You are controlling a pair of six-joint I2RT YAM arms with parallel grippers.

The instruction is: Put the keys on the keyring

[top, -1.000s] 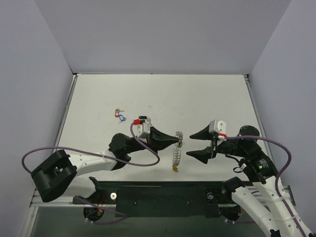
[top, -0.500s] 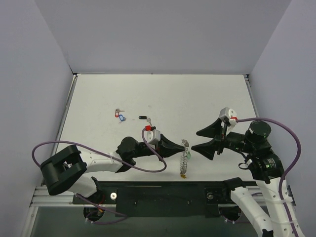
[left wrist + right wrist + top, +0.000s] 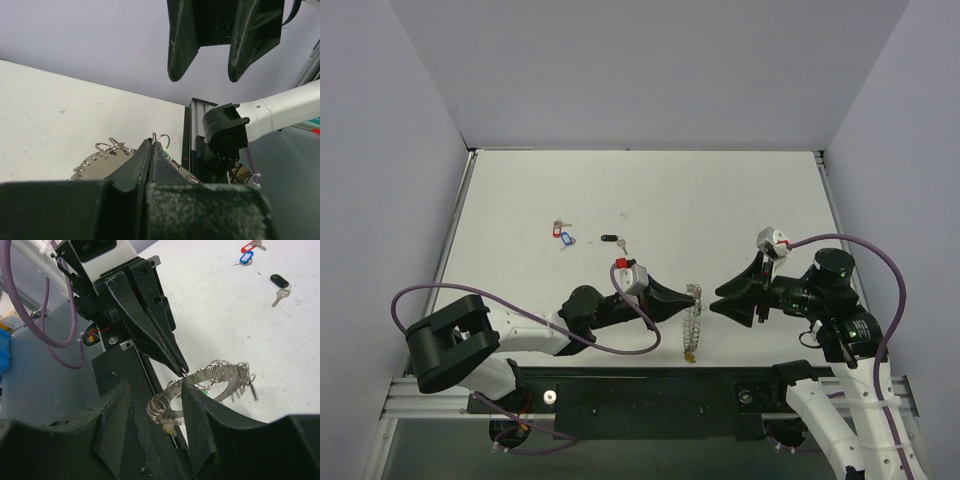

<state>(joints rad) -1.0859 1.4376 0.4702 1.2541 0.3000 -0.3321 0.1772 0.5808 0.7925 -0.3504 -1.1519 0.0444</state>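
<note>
Currently my left pincer [image 3: 694, 296] clamps the keyring [image 3: 691, 325] at its top, long axis running toward the frame bottom, my open right pincer [image 3: 714, 299] just right of it.

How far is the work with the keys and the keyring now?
Done: the keyring is gripped by the shut left claw. In hand: the open right claw is close to the ring, with no key in it. Left: the red key, blue key and black key lie loose on the table. Whether any key hangs on the ring, I cannot tell.
</note>
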